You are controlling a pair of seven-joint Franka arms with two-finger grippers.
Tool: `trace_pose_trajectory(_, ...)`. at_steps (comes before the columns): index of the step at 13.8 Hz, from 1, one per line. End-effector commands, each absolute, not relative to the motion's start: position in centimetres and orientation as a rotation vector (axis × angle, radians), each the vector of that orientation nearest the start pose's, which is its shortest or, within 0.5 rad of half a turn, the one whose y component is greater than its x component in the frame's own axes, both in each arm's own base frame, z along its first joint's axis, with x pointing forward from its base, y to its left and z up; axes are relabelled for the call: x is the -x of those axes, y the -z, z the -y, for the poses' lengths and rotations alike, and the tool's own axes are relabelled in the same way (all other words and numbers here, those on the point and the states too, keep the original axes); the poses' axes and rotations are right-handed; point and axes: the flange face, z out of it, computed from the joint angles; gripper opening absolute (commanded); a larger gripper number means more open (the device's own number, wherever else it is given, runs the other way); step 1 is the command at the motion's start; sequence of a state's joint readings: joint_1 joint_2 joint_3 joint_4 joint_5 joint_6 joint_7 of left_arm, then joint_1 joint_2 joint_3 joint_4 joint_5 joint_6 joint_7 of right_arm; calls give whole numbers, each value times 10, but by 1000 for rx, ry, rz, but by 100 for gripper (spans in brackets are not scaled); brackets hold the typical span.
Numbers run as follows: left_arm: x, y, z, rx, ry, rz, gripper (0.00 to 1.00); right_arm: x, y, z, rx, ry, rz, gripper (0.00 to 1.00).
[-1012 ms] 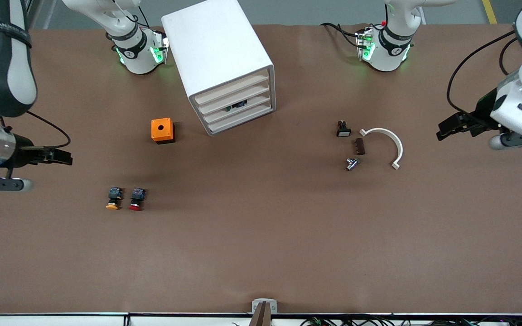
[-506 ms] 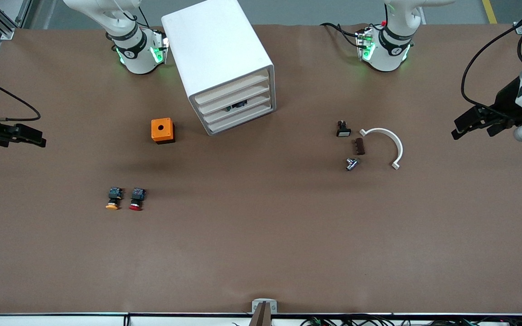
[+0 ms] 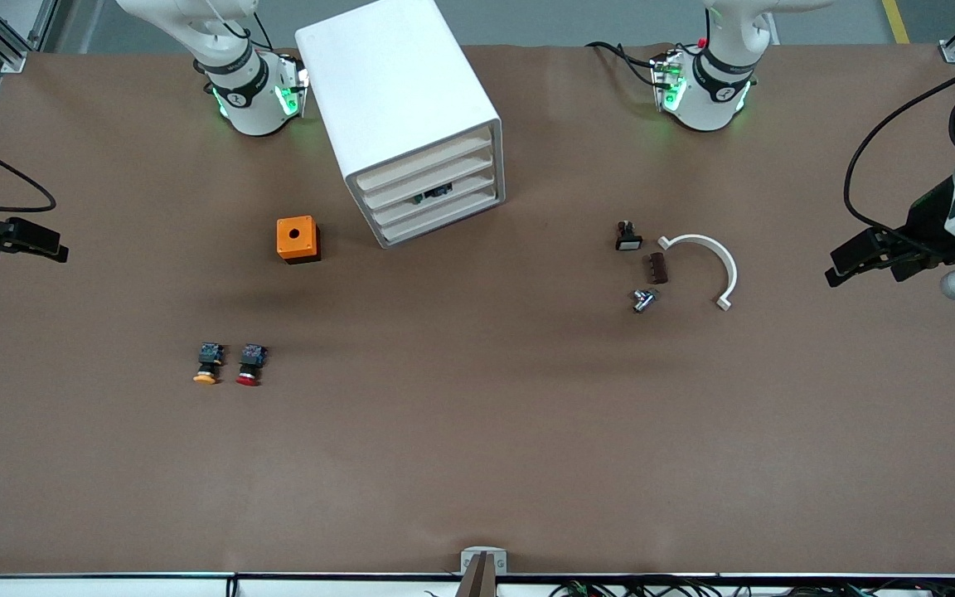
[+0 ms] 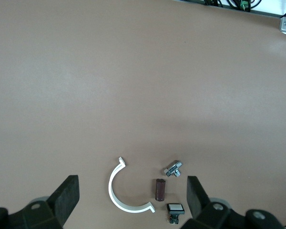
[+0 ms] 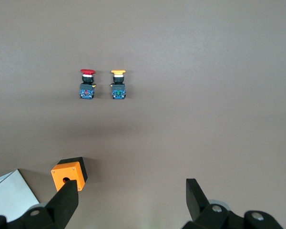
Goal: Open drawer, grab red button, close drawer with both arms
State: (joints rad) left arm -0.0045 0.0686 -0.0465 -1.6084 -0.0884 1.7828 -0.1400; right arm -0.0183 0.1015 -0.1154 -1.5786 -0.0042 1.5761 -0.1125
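The red button (image 3: pixel 249 364) is being shown lying on the desk (image 3: pixel 477 464), toward the right arm's end and well in from the edge nearest the front camera, its cap turned to that edge. A yellow button (image 3: pixel 208 364) is being shown just beside it, closer to the right arm's end, the two apart. Farther from the camera, an orange cube (image 3: pixel 298 240) is being seen standing on the desk. Toward the left arm's end, a metal fitting (image 3: pixel 644 300), a brown block (image 3: pixel 657 268), a white arc (image 3: pixel 708 264) and a small black switch (image 3: pixel 627 236) are being seen grouped near one another. Farthest back, by the desk's edge where the bases stand, the cabinet (image 3: pixel 399 108) is being shown with its four slats flush; the drawer (image 3: pixel 436 194) is being kept closed. The right gripper (image 3: pixel 30 240) is being held over the desk's right-arm edge, fingers (image 5: pixel 66 202) apart and empty. The left gripper (image 3: pixel 855 259) is being held over the left-arm edge, fingers (image 4: pixel 66 198) likewise apart and empty.
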Motion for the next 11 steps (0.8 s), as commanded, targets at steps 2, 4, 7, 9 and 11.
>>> trace_pose_trajectory(2, -591, -596, 37, 3211, 152, 159, 99, -573, -569, 77, 3138, -160, -21, 100)
trace_pose_trajectory(4, -588, -596, 38, 3211, 119, 158, 99, -574, -571, 77, 3139, -153, -26, 100)
trace_pose_trajectory(7, -574, -604, 48, 3195, 86, 122, 100, -574, -572, 77, 3140, -150, -43, 100)
trace_pose_trajectory(9, -567, -604, 62, 3171, 84, 77, 100, -575, -578, 77, 3142, -134, -53, 100)
trace_pose_trajectory(11, -566, -606, 60, 3169, 87, 81, 100, -579, -594, 75, 3149, -77, -43, 100)
